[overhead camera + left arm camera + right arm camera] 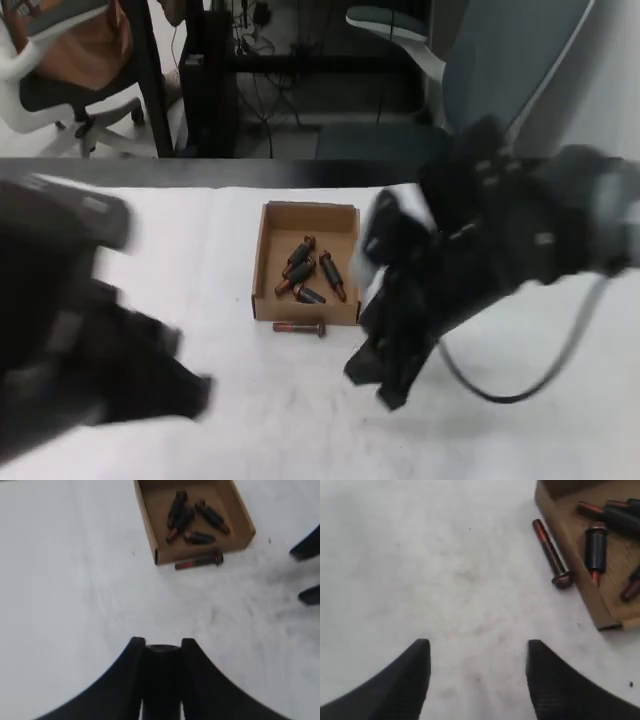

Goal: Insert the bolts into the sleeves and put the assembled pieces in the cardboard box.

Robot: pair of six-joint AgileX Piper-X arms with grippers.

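Note:
A cardboard box (262, 265) sits mid-table with several assembled bolt-and-sleeve pieces (300, 270) inside. One loose reddish bolt (298, 327) lies on the white table just outside the box's near wall, also in the left wrist view as the bolt (200, 561) and in the right wrist view as the bolt (550, 552). My left gripper (161, 647) is shut on a black sleeve (162, 670), high above the table left of the box. My right gripper (477, 655) is open with nothing between its fingers, hovering near the bolt, right of it.
The bench is covered in a white cloth (300, 420). Office chairs (60, 70) and desk legs stand beyond the table's far edge. The right arm's cable (540, 375) hangs over the table's right side.

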